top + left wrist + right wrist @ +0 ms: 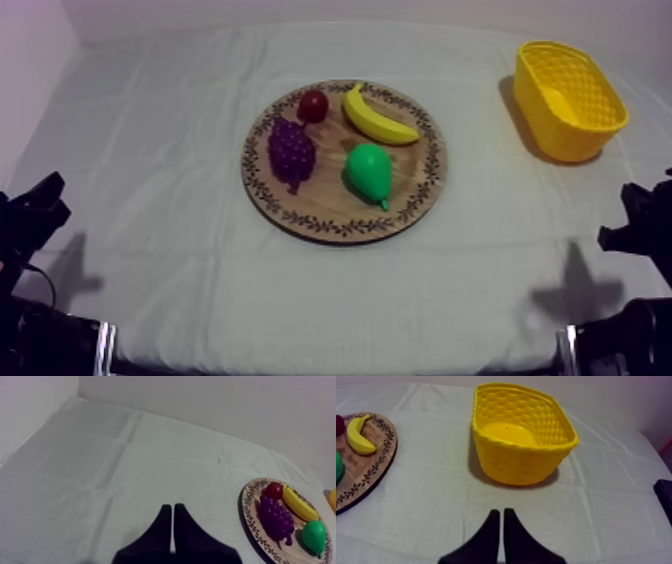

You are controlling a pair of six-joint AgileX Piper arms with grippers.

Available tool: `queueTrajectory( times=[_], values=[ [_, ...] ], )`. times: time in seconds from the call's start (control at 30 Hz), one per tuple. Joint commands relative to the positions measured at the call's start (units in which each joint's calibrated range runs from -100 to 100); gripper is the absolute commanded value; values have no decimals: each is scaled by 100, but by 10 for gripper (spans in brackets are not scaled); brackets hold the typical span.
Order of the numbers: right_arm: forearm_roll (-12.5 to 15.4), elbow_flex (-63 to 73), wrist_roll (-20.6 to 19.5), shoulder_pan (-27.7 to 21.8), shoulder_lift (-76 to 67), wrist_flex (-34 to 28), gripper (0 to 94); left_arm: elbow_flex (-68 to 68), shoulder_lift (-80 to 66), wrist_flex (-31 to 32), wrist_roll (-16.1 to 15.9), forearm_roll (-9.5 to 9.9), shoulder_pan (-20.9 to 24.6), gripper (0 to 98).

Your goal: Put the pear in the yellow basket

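the pear [368,172] lies on the round wooden board [322,198], on its near right part, with the thin stem end turned toward the near side. neither pincer touches it. the board sits about mid-table on the grey-white cloth [170,120].

three other toy fruits share the board. the banana [378,117] lies just beyond the pear on the far right part, so close that i cannot tell whether the two touch. the bunch of grapes [291,152] lies to the left of the pear, with bare wood between them. the small red fruit [313,104] sits at the far rim, between the top of the grapes and the left end of the banana.

the yellow basket [568,100] stands upright at the far right of the table, well apart from the board, with open cloth between them.

the left gripper [172,507] is closed on nothing, its two black fingers lying together as a narrow wedge. it is well above the near left side of the table, over bare cloth, and the board is off to its right.

the right gripper [501,511] is likewise closed on nothing, fingers together in a wedge. it is well above the table at the near right side, pointing at the cloth just in front of the basket, and the board's edge is off to its left.
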State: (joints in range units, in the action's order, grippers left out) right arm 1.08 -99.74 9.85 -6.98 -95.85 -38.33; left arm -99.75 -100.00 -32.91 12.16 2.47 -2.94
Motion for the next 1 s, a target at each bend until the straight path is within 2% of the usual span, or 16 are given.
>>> queueTrajectory(
  times=[0.0,0.27,0.63,0.77,0.87,0.97],
  values=[
    [31,-4,-13,-11,1,24,5,-3,0,1,2,-1,1,1],
    [124,570,-158,-136,362,66,5,-3,0,1,2,-1,1,1],
    [551,3394,-290,-224,2661,-271,4,-3,0,1,2,-1,1,1],
    [775,4521,-353,-136,3471,-606,4,-3,0,1,2,-1,1,1],
    [974,5353,-351,-65,4086,-1025,4,-3,0,1,2,-1,1,1],
    [1057,6104,-415,48,4737,-1515,4,-3,0,1,2,-1,1,1]
  ],
)
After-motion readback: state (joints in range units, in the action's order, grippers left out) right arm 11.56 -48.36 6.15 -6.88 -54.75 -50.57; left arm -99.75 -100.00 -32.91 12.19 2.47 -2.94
